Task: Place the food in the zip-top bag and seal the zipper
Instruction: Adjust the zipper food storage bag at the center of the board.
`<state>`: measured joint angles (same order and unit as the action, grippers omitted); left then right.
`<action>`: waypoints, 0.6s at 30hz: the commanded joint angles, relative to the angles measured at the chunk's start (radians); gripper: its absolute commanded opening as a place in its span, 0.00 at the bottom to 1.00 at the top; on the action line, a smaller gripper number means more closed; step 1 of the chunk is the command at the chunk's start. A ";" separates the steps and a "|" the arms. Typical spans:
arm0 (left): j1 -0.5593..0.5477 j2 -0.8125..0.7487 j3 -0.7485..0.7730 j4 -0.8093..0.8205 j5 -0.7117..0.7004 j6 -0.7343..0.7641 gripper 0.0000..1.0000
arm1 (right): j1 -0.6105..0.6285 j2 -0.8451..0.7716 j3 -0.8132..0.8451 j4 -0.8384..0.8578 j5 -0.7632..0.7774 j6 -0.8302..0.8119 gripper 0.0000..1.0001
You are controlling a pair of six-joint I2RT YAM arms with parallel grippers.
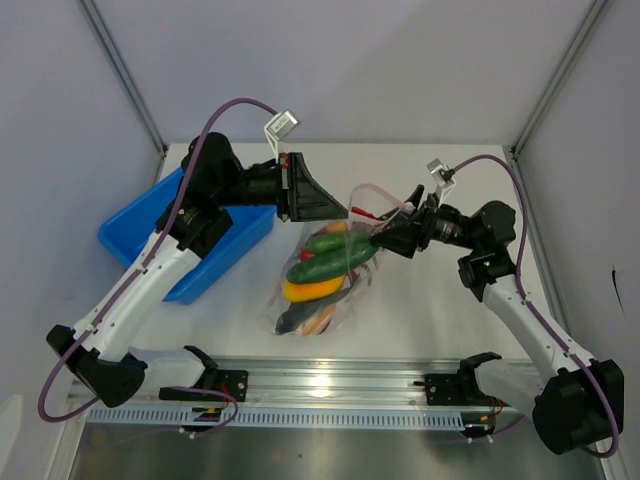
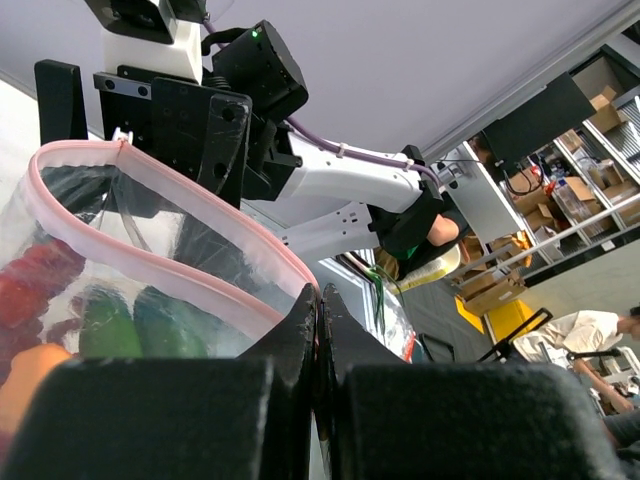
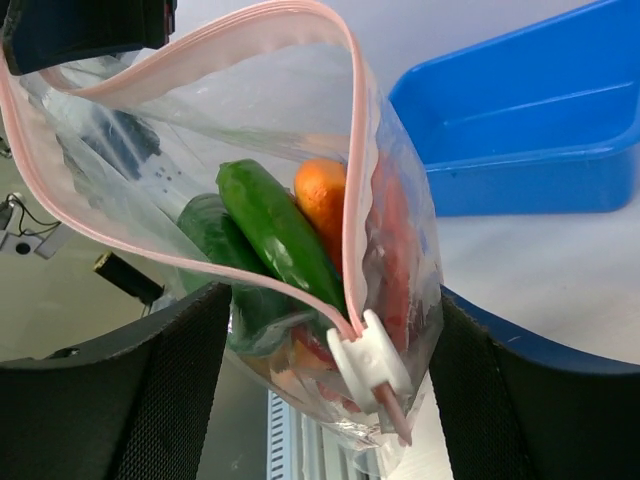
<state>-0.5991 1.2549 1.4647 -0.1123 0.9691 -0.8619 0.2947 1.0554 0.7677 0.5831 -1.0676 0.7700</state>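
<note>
The zip-top bag (image 1: 322, 285) hangs between my two grippers with its mouth open. The food is inside it: long green vegetables (image 1: 335, 255), a yellow piece (image 1: 312, 289), and an orange piece (image 3: 322, 200) with red pieces beside it. My left gripper (image 2: 320, 297) is shut on one end of the zipper (image 2: 150, 255), and it also shows in the top view (image 1: 342, 212). My right gripper (image 3: 330, 295) is open, and it also shows in the top view (image 1: 385, 238). Its fingers (image 3: 170, 400) straddle the bag's other end, where a white slider (image 3: 368, 362) sits on the zipper (image 3: 200, 45).
The blue plastic bin (image 1: 190, 240) stands on the table to the left, under my left arm. An aluminium rail (image 1: 330, 385) runs along the near edge. Frame posts stand at the back corners.
</note>
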 commanded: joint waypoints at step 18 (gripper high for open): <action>0.032 -0.040 -0.055 0.080 0.020 -0.036 0.01 | -0.022 0.081 0.130 0.006 -0.065 -0.003 0.05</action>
<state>-0.5819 1.2507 1.4162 -0.0834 0.9985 -0.8898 0.2764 1.1610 0.8444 0.6243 -1.1130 0.8017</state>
